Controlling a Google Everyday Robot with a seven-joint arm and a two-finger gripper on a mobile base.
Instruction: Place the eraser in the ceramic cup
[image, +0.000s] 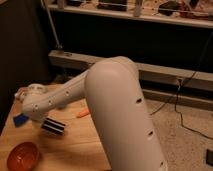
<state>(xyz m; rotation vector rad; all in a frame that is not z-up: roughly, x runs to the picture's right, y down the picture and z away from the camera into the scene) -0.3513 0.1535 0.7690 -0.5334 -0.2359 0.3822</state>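
Handling the eraser calls for a centred hold across its short width. The item is a long black block with thin white stripes; it sits over the left part of the wooden table, just below and to the right of the end of the white arm.

Locate the gripper at the arm's end, at 10 o'clock from the eraser and just above it. The arm covers it, so it cannot be told whether it is open, closed or gripping the eraser; whether the eraser rests on the table or hangs clear of it cannot be told either.

Expected properties, as a judgement:
- weight: light
- body: stiff, with slight give at most
- surface: matte, probably not slippery
- fragility: low; a short drop should do no harm

Take hold at mid-length; a hold near one end is likely to let the block pivot. The block is long, so it probably has to enter the cup end-first and may stand out above the rim.

The ceramic cup cannot be identified with certainty. Treat the cup as brittle and easy to tip; lower the block into it rather than dropping it against the rim.

Neighbouring items, by direction from the eraser: the orange bowl at 7 o'clock; the flat blue piece at 9 o'clock; the carrot at 2 o'clock. None of these touches the eraser.
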